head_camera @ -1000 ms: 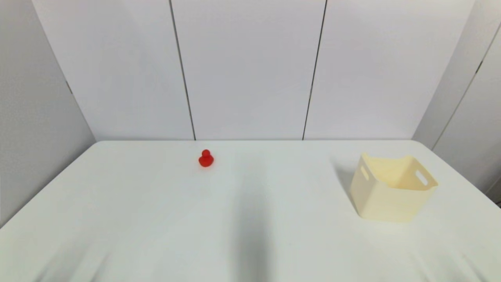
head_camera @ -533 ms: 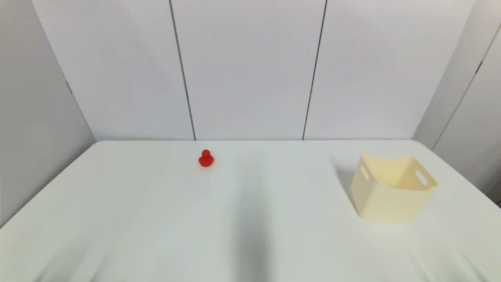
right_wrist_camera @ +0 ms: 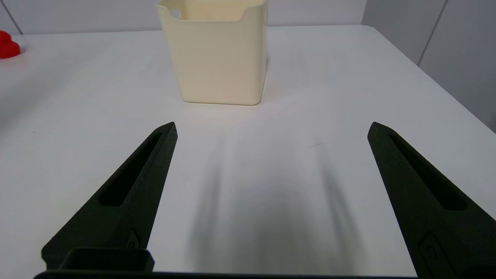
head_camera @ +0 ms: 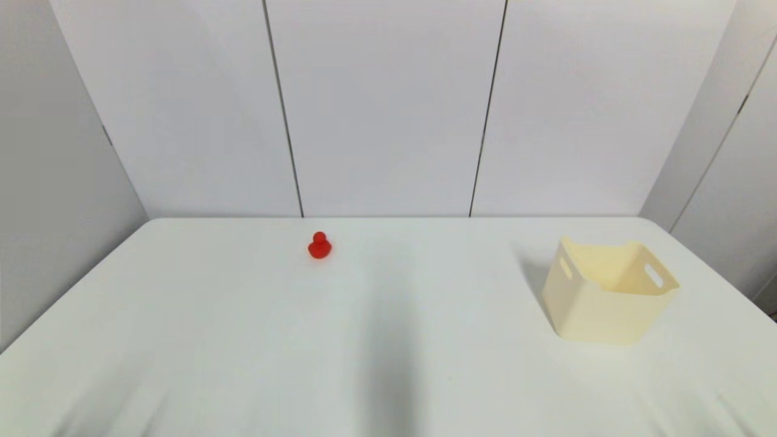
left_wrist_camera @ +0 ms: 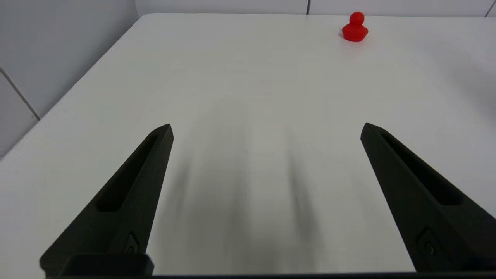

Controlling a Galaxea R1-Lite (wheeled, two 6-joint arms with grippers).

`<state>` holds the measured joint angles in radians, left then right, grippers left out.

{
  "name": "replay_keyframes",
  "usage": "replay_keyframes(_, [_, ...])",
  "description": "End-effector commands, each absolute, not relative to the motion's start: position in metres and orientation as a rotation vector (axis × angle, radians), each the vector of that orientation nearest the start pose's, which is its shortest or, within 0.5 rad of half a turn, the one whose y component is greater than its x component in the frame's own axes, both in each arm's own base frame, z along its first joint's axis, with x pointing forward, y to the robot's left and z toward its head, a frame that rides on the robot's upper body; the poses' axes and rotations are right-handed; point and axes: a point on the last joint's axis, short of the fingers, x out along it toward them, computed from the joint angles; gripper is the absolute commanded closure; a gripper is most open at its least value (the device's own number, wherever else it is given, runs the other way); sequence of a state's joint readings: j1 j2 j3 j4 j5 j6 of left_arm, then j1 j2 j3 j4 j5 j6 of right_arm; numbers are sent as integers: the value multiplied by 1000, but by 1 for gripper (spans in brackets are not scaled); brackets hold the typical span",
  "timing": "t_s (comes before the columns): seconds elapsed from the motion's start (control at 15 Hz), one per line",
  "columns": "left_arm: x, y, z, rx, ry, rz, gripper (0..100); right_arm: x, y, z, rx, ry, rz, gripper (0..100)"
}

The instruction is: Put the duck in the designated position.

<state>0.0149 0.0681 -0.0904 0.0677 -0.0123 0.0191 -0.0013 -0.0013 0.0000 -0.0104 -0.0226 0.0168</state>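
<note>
Far ahead of the wide-spread left tool (left_wrist_camera: pixel 265 126), the duck (left_wrist_camera: pixel 354 28), upright near the table's (head_camera: pixel 243 340) back edge.

- The head view looks forward and down from above the near edge of the white table (head_camera: pixel 243 340), taking in the whole top and the grey wall panels (head_camera: pixel 388 109) behind it.
- The left wrist view sits low over the table, facing the far edge; the left gripper (left_wrist_camera: pixel 266 130), fingers spread, rises from the bottom edge, and the red duck (left_wrist_camera: pixel 354 28) is small at upper right.
- The right wrist view sits equally low, right gripper (right_wrist_camera: pixel 272 128) likewise spread, facing the cream bin (right_wrist_camera: pixel 217 62) near at upper centre.
- All three views share the duck, cut by the right wrist frame's left edge; head and right wrist views share the bin.
</note>
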Motion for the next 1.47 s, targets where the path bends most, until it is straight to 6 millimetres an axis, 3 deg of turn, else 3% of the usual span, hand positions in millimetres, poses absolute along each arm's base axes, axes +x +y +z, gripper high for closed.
replay_keyframes(0.07, [3,0,173,60,192,-11,0,-23,0,77,17,-11,-24,0])
replay_keyframes(0.2, [38,0,210,81,257,-22,0,-23,0,77,17,-11,-24,0])
replay_keyframes(0.47, [120,-6,247,122,388,-88,0,-23,0,77,17,-11,-24,0])
replay_keyframes(0.6, [169,-19,246,134,464,-155,0,-23,0,77,17,-11,-24,0])
replay_keyframes(0.73, [203,-33,237,140,510,-205,0,-23,-1,77,17,-11,-23,0])
replay_keyframes(1.07, [273,-65,191,97,617,-258,0,-23,0,77,17,-11,-24,0])
replay_keyframes(1.47, [330,-100,194,85,660,-304,0,-23,0,77,17,-11,-24,0])
